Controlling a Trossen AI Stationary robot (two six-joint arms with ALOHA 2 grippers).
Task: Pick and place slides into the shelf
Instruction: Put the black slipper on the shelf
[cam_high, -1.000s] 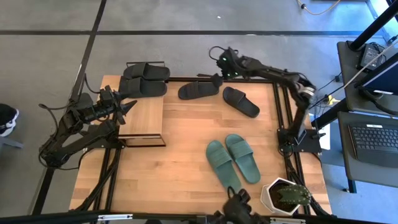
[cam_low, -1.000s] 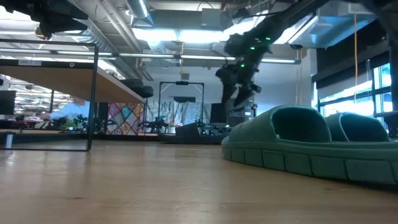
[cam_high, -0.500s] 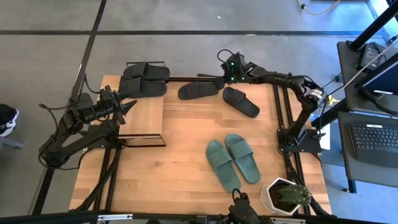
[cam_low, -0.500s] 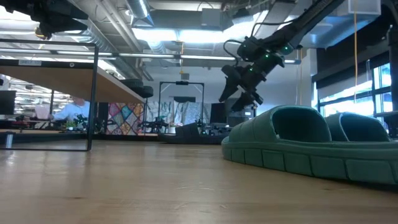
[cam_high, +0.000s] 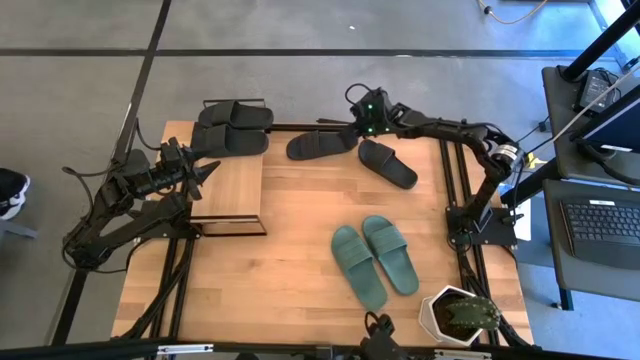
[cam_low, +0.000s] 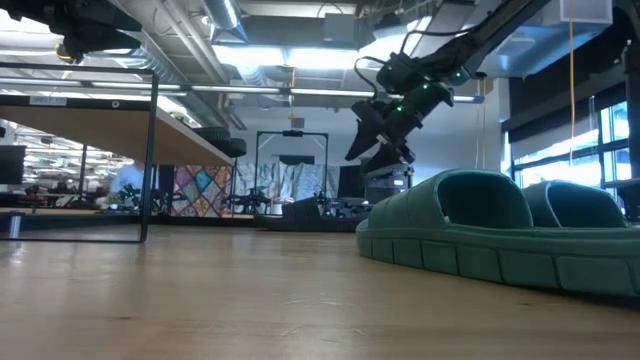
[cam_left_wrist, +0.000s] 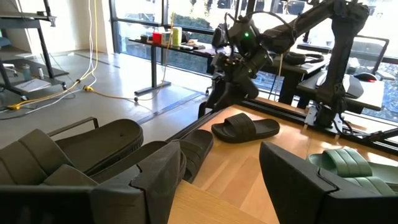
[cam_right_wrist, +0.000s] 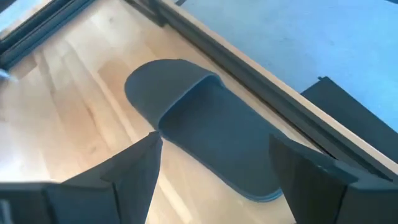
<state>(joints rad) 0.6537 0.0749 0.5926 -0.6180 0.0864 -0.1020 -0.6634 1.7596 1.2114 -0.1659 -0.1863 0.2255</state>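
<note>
- Already, we saw one black pair (cam_high: 233, 127) resting at the shelf (cam_high: 232, 185), at its far end.
- We found two more black slides (cam_high: 319, 144) beyond the shelf, the teal pair (cam_high: 375, 257) nearer us.
- We held the right gripper (cam_high: 352, 131) wide open and empty above those black slides; the left gripper (cam_high: 208, 172) waited open over the shelf.
- We noticed a potted plant (cam_high: 460, 314) past the teal pair.

My two arms are dark, jointed, matte black, with looping black cables. A small green light glows near my right tool (cam_high: 352, 131); my left tool (cam_high: 209, 170) has tapering, pointed dark fingers.
</note>
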